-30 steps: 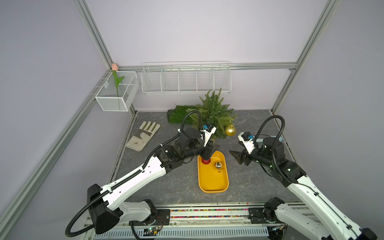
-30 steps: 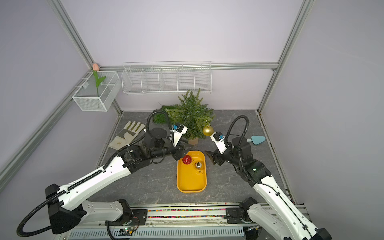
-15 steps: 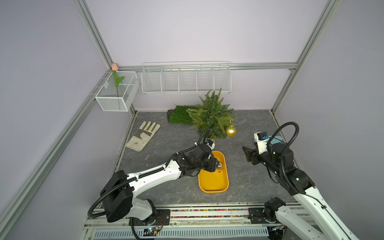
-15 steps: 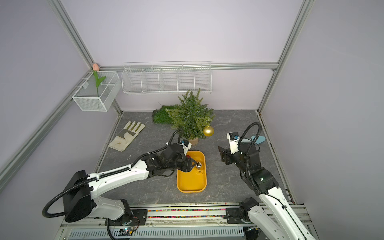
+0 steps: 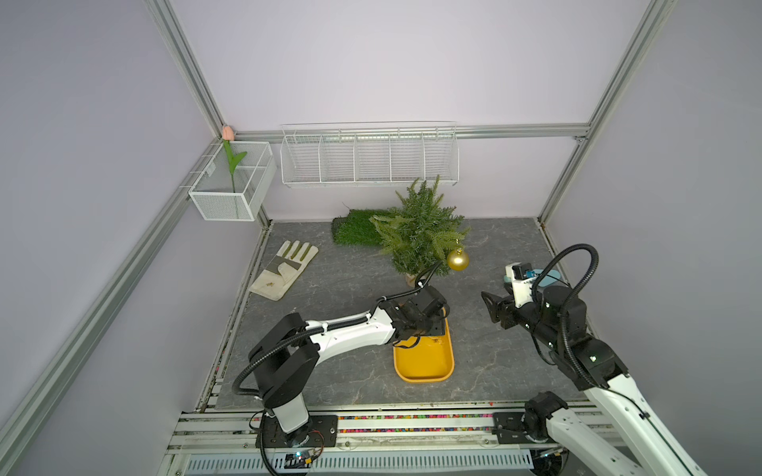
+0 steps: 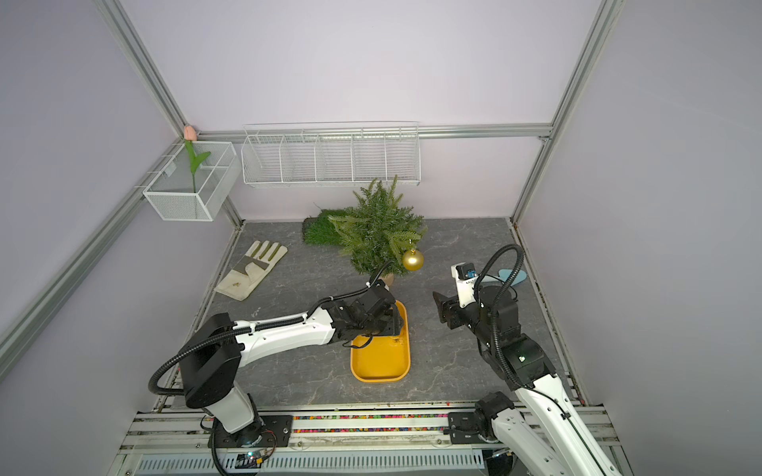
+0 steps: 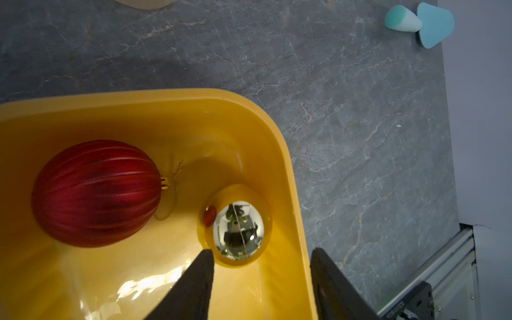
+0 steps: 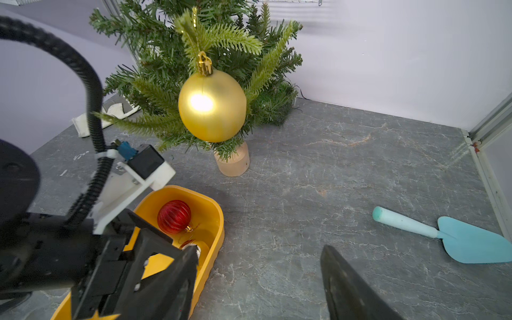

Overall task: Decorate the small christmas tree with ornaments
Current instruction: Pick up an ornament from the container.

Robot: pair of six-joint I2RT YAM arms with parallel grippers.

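Ornaments (image 7: 97,194) lie by parted left fingers (image 7: 198,279), arm stretched low; right fingers (image 8: 349,285) also parted.

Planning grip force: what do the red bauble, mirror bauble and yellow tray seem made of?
Red bauble: probably plastic, satin finish, ribbed with soft streaks.
Mirror bauble: glass or plastic, chrome-like; it reflects its surroundings.
Yellow tray: moulded plastic, glossy; sharp glare.

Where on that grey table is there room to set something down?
The table is bare between the glove and the tree, and between the tree and the trowel. Crowded: far end of the yellow tray, under the left gripper.
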